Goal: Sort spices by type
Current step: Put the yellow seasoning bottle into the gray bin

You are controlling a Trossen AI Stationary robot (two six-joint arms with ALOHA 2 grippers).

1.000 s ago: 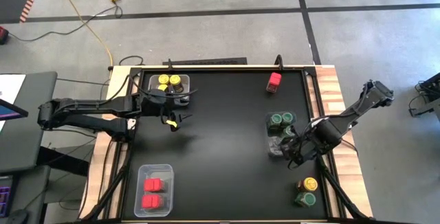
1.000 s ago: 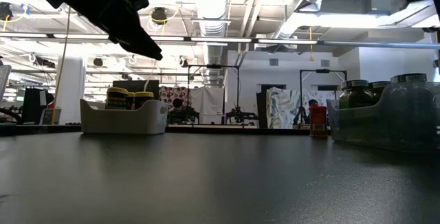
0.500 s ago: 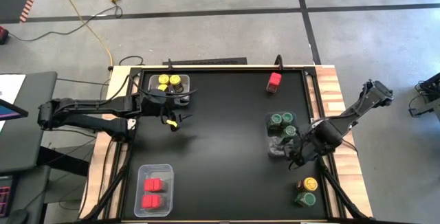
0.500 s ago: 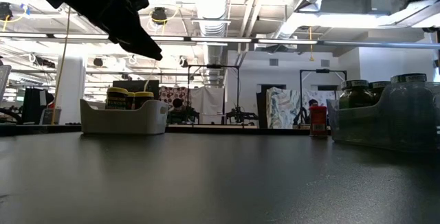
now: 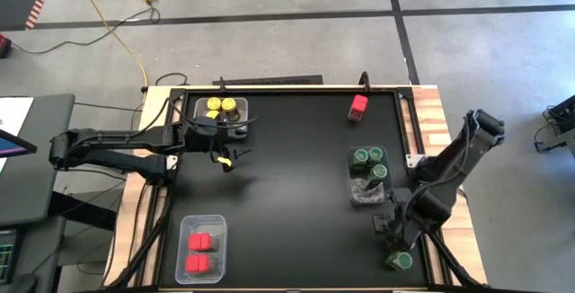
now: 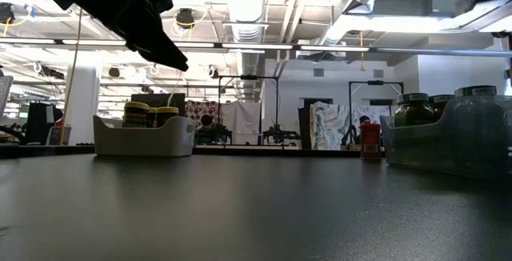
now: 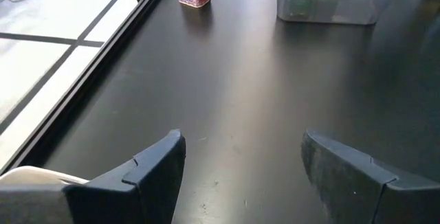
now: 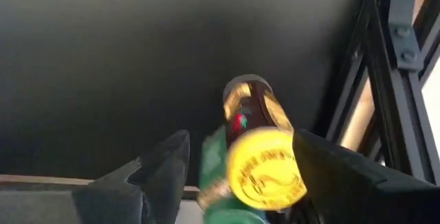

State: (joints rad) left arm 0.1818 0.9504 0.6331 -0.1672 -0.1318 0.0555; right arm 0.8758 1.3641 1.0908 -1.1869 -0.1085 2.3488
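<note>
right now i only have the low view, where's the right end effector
Observer: The right end effector is over the table's near right corner, above a yellow-lidded jar.
Operator: is it gripping that jar
Observer: No, its fingers stand open to either side of the jar's lid.
Operator: anything next to that jar
Observer: A green-lidded jar stands right beside it.
Operator: and the left one
Observer: The left end effector hangs open and empty beside the bin of yellow-lidded jars.
</note>
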